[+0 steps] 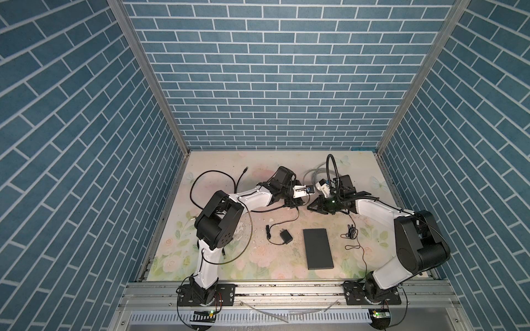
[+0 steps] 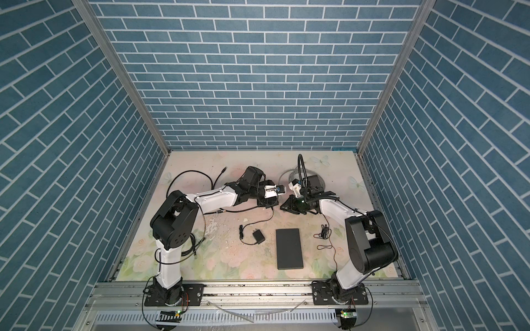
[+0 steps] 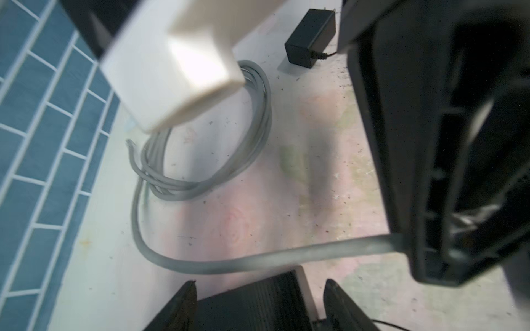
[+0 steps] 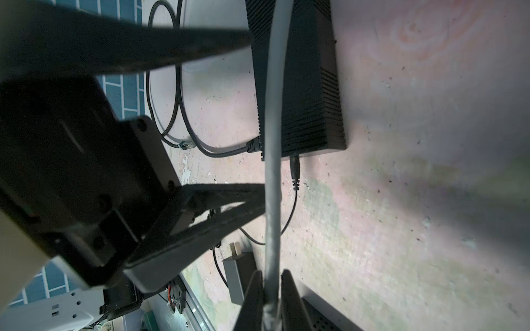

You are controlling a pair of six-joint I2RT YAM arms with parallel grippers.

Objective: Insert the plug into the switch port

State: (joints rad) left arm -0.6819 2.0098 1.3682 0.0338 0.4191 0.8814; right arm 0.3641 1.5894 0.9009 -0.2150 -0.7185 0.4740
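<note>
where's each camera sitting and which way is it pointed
Both top views: high over the front edge, looking down and back across the table; left arm and right arm show whole.
Left wrist: on the left arm, facing past the left fingers at the coiled gray cable.
Right wrist: on the right arm, facing along that cable, pinched in the right fingers, toward the black switch.
Shared: both wrist views show cable, switch and power adapter.
</note>
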